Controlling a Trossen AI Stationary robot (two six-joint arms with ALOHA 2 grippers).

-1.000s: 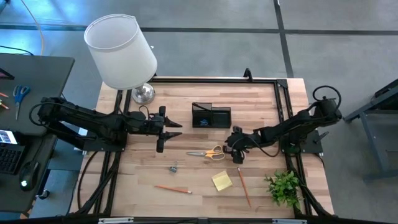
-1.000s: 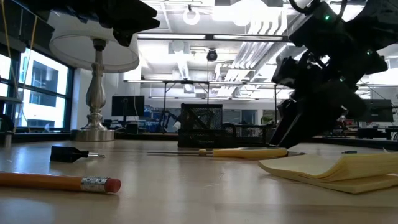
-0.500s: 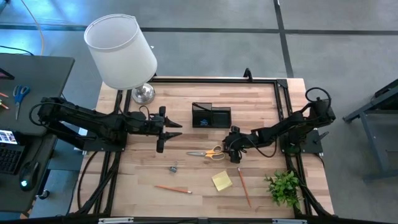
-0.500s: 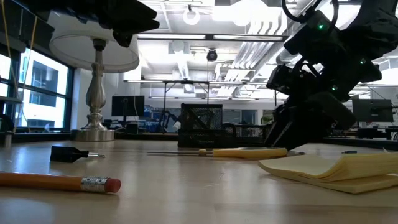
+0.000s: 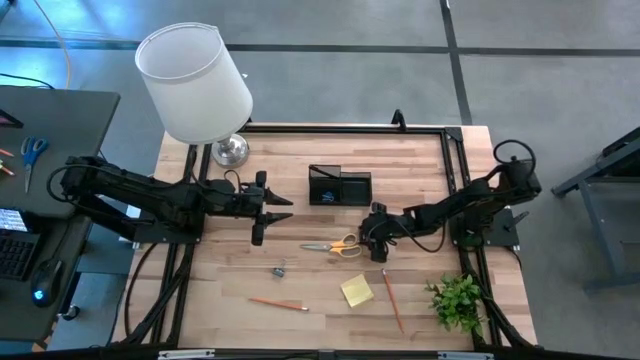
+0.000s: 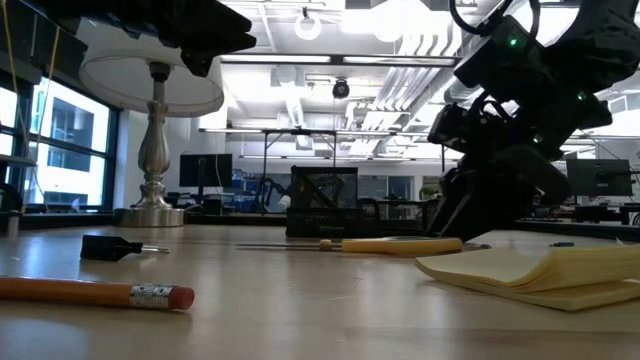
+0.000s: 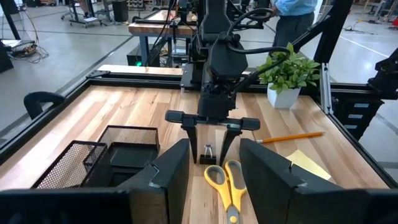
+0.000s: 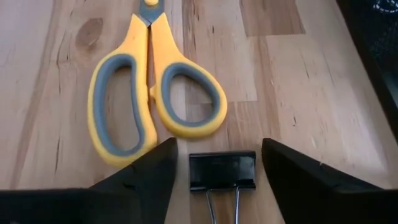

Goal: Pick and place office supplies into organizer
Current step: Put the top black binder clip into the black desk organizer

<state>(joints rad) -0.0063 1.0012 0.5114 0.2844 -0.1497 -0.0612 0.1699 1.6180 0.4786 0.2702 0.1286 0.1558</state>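
While the right gripper is hanging low near the table's middle, its fingers are standing wide, gripping nothing, straddling a binder clip just beside the scissors. Clip's wire handles are pointing back toward the wrist; the left gripper, half-open and empty, is waiting farther off.

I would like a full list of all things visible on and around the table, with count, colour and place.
organizer: 1, black mesh, table's far middle
scissors: 1, yellow handles, table centre
binder clips: 2, black; one between the right gripper's fingers, one left of centre
pencils: 2, orange, near edge
sticky-note pad: 1, yellow, near edge
plant: 1, green, near right corner
lamp: 1, white shade, far left corner
left gripper: open, left of organizer
right gripper: open, lowered around a clip
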